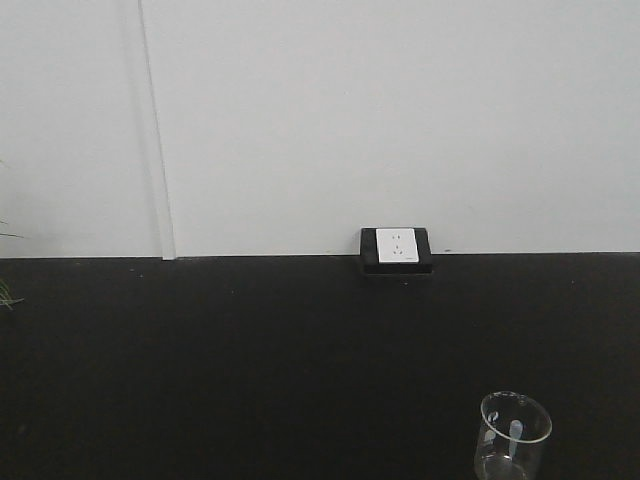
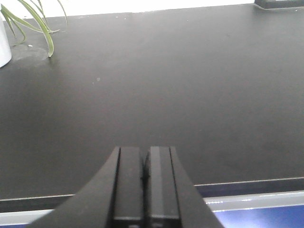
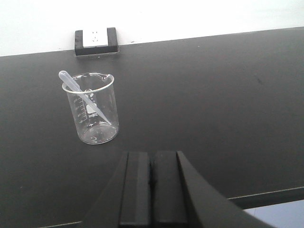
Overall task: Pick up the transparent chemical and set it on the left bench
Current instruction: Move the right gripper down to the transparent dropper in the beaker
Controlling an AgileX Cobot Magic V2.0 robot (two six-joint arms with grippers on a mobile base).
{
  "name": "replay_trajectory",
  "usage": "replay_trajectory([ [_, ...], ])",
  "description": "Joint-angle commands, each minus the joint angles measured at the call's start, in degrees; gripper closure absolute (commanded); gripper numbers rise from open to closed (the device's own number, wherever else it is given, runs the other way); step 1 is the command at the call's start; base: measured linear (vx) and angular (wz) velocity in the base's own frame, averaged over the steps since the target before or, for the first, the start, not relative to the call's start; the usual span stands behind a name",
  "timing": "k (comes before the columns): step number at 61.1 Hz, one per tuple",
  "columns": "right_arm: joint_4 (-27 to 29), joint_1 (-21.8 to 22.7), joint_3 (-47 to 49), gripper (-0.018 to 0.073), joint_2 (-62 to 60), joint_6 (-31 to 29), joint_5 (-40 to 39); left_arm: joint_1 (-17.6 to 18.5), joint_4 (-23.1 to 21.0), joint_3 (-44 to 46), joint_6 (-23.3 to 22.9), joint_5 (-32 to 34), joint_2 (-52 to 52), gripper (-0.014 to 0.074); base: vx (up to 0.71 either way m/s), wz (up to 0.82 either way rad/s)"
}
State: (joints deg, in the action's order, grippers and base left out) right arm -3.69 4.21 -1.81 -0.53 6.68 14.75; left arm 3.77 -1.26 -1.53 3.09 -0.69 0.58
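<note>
**Beaker untouched on desk**

Front: glass beaker (image 1: pixel 513 437) upright on desk (image 1: pixel 250 360), lower right; wall socket (image 1: pixel 397 248) behind.
Left wrist: left jaws clenched, empty.
Right wrist: right jaws clenched, empty; beaker, pipette (image 3: pixel 71 83) inside, ahead-left, apart.
</note>
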Motion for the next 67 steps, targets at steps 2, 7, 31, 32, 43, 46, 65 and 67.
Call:
replay_trajectory([
  [2, -0.7, -0.1, -0.4, 0.0566, -0.7, 0.0, -4.7, 0.1, 0.0, -0.9, -0.4, 4.5, 1.1, 0.0600, 0.00, 0.00],
  [7, -0.7, -0.1, -0.4, 0.0566, -0.7, 0.0, -4.7, 0.1, 0.0, -0.9, -0.4, 4.5, 1.1, 0.0600, 0.00, 0.00],
  [31, -0.7, -0.1, -0.4, 0.0566, -0.7, 0.0, -4.7, 0.1, 0.0, -0.9, -0.4, 4.5, 1.1, 0.0600, 0.00, 0.00],
  [32, -0.7, -0.1, -0.4, 0.0566, -0.7, 0.0, -4.7, 0.1, 0.0, -0.9, -0.4, 4.5, 1.1, 0.0600, 0.00, 0.00],
  [43, -1.1, -0.1, -0.4, 0.0566, -0.7, -0.2, -4.9, 0.1, 0.0, -0.9, -0.4, 4.5, 1.1, 0.0600, 0.00, 0.00],
  [46, -1.2, -0.1, -0.4, 0.0566, -0.7, -0.2, -4.9, 0.1, 0.0, -0.9, -0.4, 4.5, 1.1, 0.0600, 0.00, 0.00],
  [65, -0.6, -0.1, -0.4, 0.0566, -0.7, 0.9, -13.0, 0.1, 0.0, -0.9, -0.4, 4.5, 1.1, 0.0600, 0.00, 0.00],
  [67, -0.6, -0.1, -0.4, 0.0566, -0.7, 0.9, -14.0, 0.1, 0.0, -0.9, -0.4, 4.5, 1.1, 0.0600, 0.00, 0.00],
])
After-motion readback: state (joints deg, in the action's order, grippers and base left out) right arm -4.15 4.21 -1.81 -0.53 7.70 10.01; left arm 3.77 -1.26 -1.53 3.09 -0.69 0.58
